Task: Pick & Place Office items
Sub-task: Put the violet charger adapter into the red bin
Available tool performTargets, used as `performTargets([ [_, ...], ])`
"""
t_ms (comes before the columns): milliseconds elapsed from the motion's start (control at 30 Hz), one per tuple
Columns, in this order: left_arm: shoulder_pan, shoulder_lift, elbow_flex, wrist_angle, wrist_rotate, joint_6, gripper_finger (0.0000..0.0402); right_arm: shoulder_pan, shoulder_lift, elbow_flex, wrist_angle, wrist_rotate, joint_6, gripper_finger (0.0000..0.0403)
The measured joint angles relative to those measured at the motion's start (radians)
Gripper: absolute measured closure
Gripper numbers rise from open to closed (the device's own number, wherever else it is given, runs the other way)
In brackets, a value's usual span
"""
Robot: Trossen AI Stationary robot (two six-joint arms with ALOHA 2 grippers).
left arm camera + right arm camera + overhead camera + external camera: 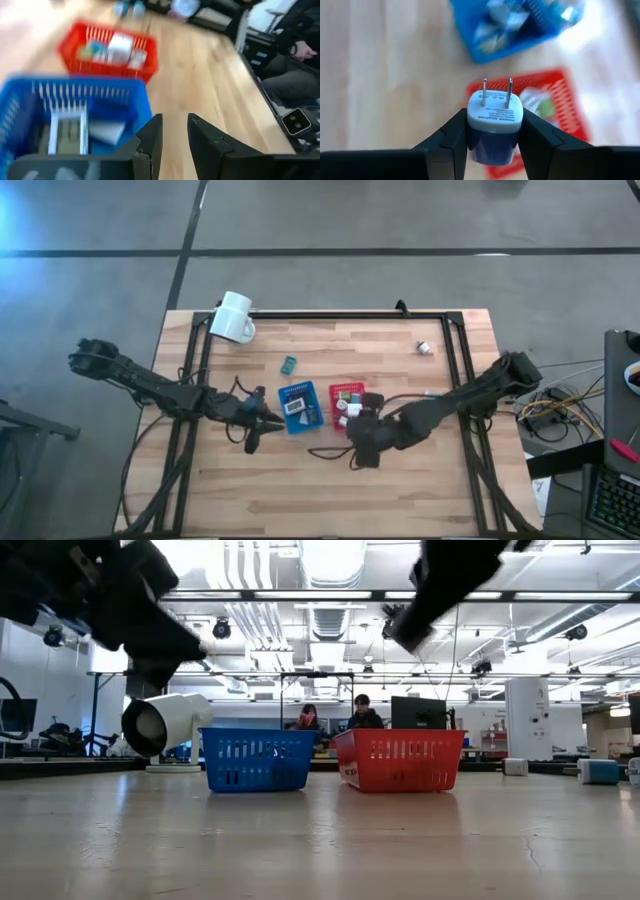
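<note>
A white-faced, blue-bodied power adapter [494, 125] sits between dark fingers [447, 140]. The slatted baskets are blue [297, 407] and red [347, 394] (their blurred contents look white and teal). The table [400, 480] is pale wood; the mug [232, 317] white.

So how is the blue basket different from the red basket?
The blue basket sits nearer the left end effector, which is empty; the red basket sits by the right end effector, which holds a power adapter above it. Both are slatted plastic, side by side, with items inside.
</note>
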Motion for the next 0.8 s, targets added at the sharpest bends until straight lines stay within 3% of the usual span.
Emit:
performTargets([
  [167,0.000,-0.001,0.000,0.102,-0.020,0.202,0.0307,-0.005,-0.078,-0.142,0.220,0.176,-0.077,0.0277],
  [300,0.000,-0.009,0.000,0.099,-0.021,0.264,0.0307,-0.020,-0.117,-0.300,0.429,0.246,-0.073,0.0277],
  [567,0.000,-0.010,0.000,0.055,-0.061,0.269,0.0307,-0.086,-0.116,-0.573,0.867,0.267,-0.077,0.0277],
  [800,0.000,-0.010,0.000,0.049,-0.098,0.288,0.0307,-0.157,-0.114,-0.673,1.128,0.272,-0.100,0.0277],
])
